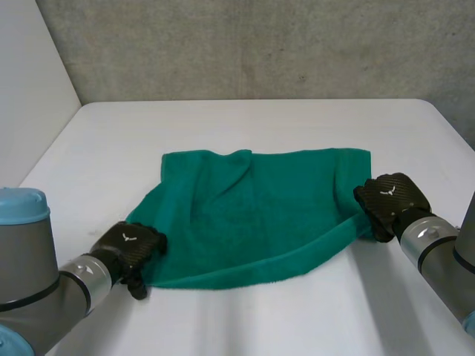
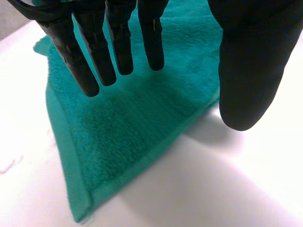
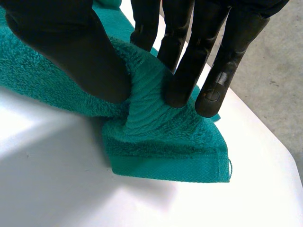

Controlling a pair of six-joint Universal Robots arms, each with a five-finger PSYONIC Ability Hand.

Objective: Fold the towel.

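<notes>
A green towel (image 1: 252, 215) lies on the white table (image 1: 245, 122), its far left part rumpled. My left hand (image 1: 130, 248) sits at the towel's near left corner. In the left wrist view its straight fingers (image 2: 118, 42) hover over the towel (image 2: 128, 127), and the thumb (image 2: 251, 71) stands apart over the bare table, holding nothing. My right hand (image 1: 390, 200) is at the towel's right edge near the front corner. There its thumb (image 3: 71, 47) and fingers (image 3: 189, 71) pinch a raised ridge of towel (image 3: 161, 137).
A grey concrete wall (image 1: 260, 44) runs behind the table's far edge, with a white panel (image 1: 30, 89) at the left. The wall shows beyond the table's far edge in the right wrist view too. Bare table surrounds the towel.
</notes>
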